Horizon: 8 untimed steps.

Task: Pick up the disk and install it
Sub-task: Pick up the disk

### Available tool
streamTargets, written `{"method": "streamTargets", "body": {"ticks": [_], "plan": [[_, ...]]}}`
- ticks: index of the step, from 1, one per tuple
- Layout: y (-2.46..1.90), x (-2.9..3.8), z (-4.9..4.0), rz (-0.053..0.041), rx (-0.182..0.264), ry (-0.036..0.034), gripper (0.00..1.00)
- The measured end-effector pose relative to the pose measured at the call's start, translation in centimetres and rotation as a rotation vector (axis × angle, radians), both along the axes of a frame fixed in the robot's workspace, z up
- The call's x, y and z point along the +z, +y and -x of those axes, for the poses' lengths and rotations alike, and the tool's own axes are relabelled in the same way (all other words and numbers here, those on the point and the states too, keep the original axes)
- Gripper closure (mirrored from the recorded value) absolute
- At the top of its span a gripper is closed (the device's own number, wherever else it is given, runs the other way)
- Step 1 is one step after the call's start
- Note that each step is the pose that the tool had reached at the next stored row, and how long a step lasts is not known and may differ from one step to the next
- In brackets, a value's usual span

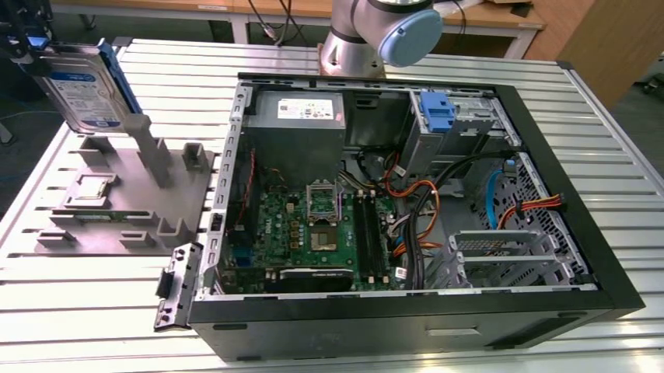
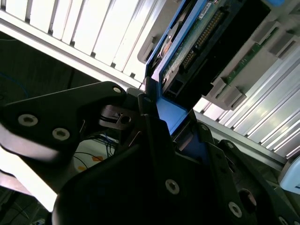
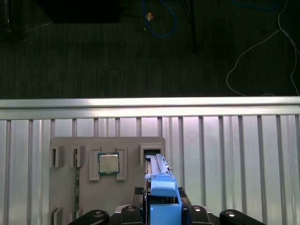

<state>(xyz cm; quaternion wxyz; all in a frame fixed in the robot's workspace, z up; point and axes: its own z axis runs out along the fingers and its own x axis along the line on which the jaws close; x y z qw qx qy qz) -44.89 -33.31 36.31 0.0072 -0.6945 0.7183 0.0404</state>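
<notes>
Two black fingers (image 2: 103,96) of the single gripper (image 3: 162,214) sit closest in the second wrist view, closed onto the bright blue carrier edge of the disk (image 2: 187,51); the jaws grip that one disk and nothing else; its green circuit-board face shows just past the fingers. In the first wrist view the disk hangs edge-on from the gripper, its far end over a slot in the one grey fixture block (image 3: 65,187); whether it touches the slot I cannot tell; one square processor chip (image 3: 108,163) lies in a recess of the block near that slot. In the exterior view the disk stands upright, label facing out, over the block at the exterior view's left, well apart from the one open computer case (image 1: 415,315) on the slatted metal table (image 1: 83,311); inside the case are one green motherboard (image 1: 311,225), one grey power supply (image 1: 301,109) and one blue bracket (image 1: 438,113) in the upper drive bay; the arm (image 1: 379,31) rises behind the case.
</notes>
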Motion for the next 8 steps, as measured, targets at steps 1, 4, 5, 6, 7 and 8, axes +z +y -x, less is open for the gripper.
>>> {"method": "streamTargets", "body": {"ticks": [1, 4, 5, 6, 7, 8], "plan": [[0.0, 0.05, 0.0, 0.0, 0.0, 0.0, 0.64], [0.0, 0.21, 0.0, 0.0001, 0.0, 0.0, 0.64], [0.0, 0.26, 0.0, 0.0002, 0.0, -0.0001, 0.64], [0.0, 0.31, 0.0, 0.0002, 0.0, 0.0, 0.64], [0.0, 0.36, 0.0, 0.0002, 0.0, 0.0, 0.64], [0.0, 0.39, 0.0, 0.0002, 0.0, 0.0, 0.64]]}}
